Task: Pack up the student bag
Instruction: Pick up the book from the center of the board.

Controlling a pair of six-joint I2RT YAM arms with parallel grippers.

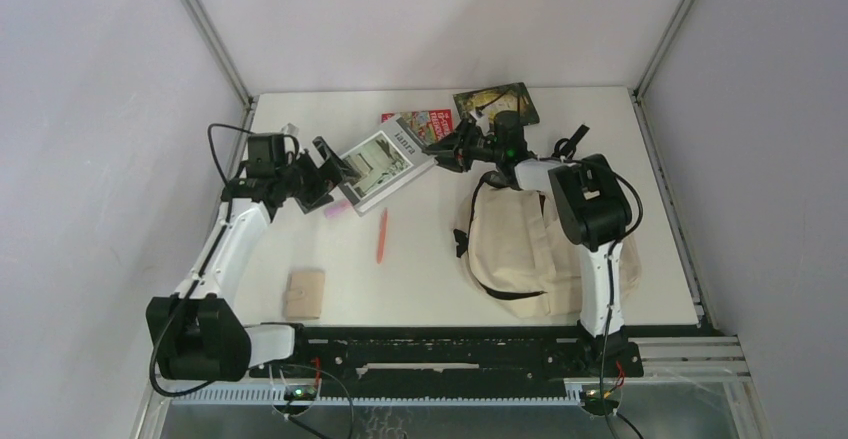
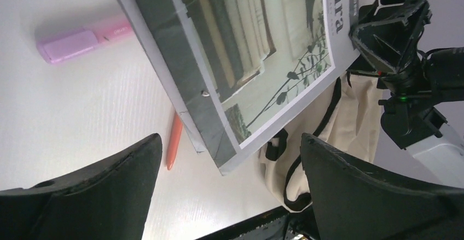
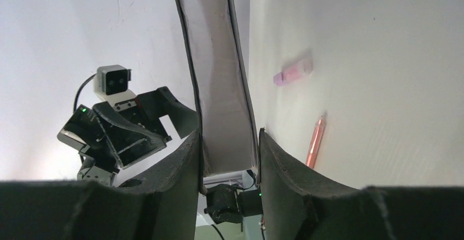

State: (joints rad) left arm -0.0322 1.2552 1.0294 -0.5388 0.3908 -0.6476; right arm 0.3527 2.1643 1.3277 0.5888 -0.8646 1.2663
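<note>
beneath right arm (image 1: 598,279) — student bag (image 1: 510,247), long axis diagonal

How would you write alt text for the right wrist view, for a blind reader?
The right gripper clamps a thick book seen edge-on. At frame left the left gripper stands open; at frame right a pink highlighter and an orange pen lie on the table.

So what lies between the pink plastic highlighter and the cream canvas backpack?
A slim orange pen, apart from both; the top external view shows it.
</note>
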